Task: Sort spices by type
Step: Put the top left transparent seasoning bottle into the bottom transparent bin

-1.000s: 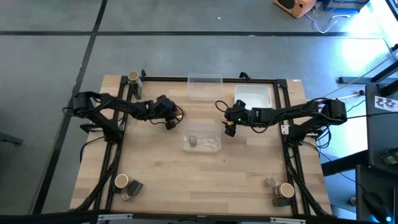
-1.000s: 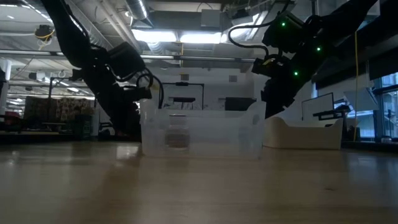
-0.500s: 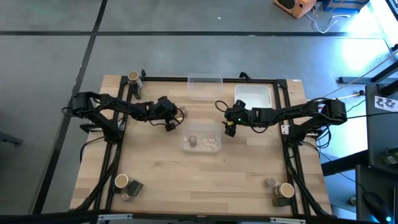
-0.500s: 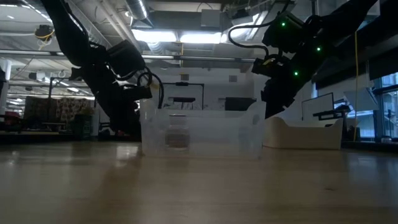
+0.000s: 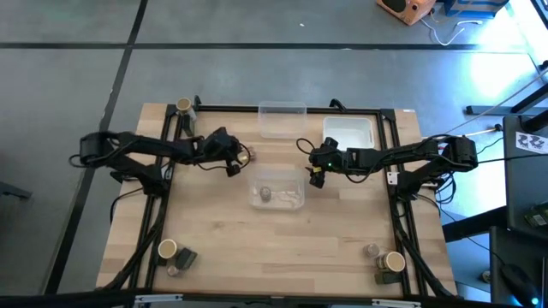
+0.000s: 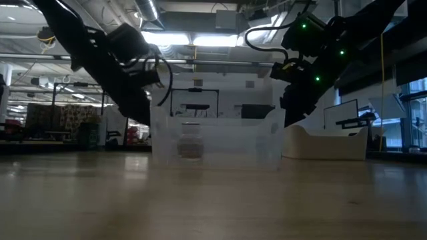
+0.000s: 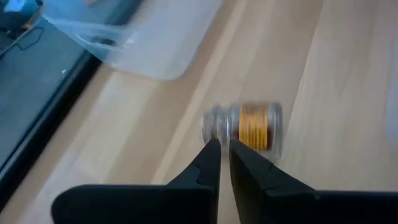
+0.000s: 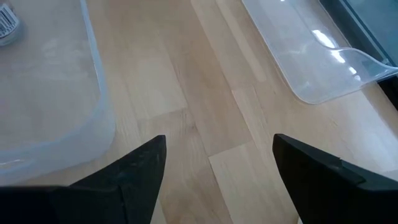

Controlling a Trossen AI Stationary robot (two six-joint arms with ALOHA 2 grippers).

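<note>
A small round jar with a yellow-orange label (image 7: pixel 249 127) lies on its side on the table (image 5: pixel 246 156), just left of the far end of the middle clear bin. My left gripper (image 7: pixel 224 146) is shut, its tips right before the jar's lid end (image 5: pixel 231 161). My right gripper (image 8: pixel 217 155) is open and holds nothing; it hovers at the middle bin's right side (image 5: pixel 317 175). One grey-brown jar (image 5: pixel 266 195) stands inside the middle bin (image 5: pixel 291 198). Other spices stand in groups at the far left corner (image 5: pixel 183 106), near left corner (image 5: pixel 175 255) and near right corner (image 5: pixel 387 263). My left gripper's shut fingertips (image 7: pixel 211 152) stand at the lying jar's lid end (image 7: pixel 214 124), pointing slantwise down across the jar's length; whether they touch it I cannot tell.
A second clear bin (image 5: pixel 282 120) sits at the far edge, and a white tray (image 5: pixel 348 131) is to its right. Black frame rails (image 5: pixel 163 197) run along both sides of the table. Bare wood lies between the middle bin and the near edge.
My left arm has risen in the low view. The labelled jar lies on the table just past the fingertips.
</note>
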